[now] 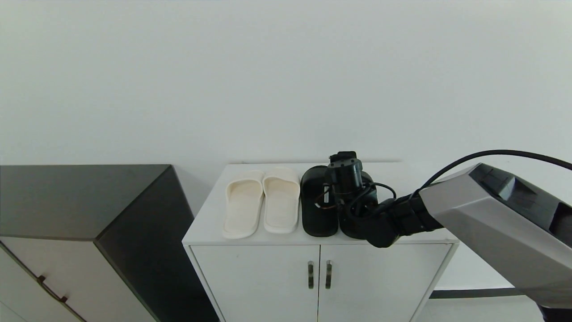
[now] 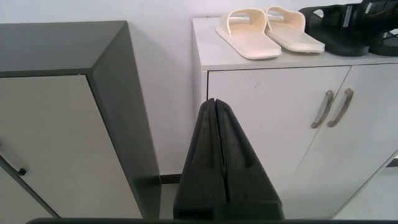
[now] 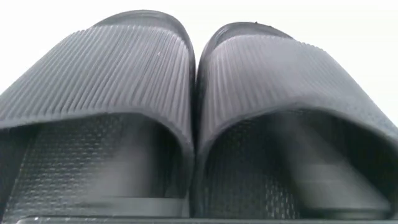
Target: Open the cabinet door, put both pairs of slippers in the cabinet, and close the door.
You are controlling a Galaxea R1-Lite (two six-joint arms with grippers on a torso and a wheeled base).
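Observation:
A white cabinet (image 1: 254,286) stands before me with both doors shut, its two handles (image 1: 319,274) side by side at the middle seam. On its top lie a cream pair of slippers (image 1: 261,201) on the left and a black pair of slippers (image 1: 317,205) right beside it. My right arm's wrist (image 1: 346,176) hangs over the black pair and hides most of the right-hand slipper. The right wrist view looks from close up into both black slippers (image 3: 186,106), toes pointing away. My left gripper (image 2: 215,106) is shut and empty, held back from the cabinet.
A dark grey cabinet (image 1: 80,197) with pale door fronts stands just left of the white one, with a narrow gap between them. A plain white wall lies behind. Bare cabinet top (image 1: 415,179) shows to the right of the black slippers.

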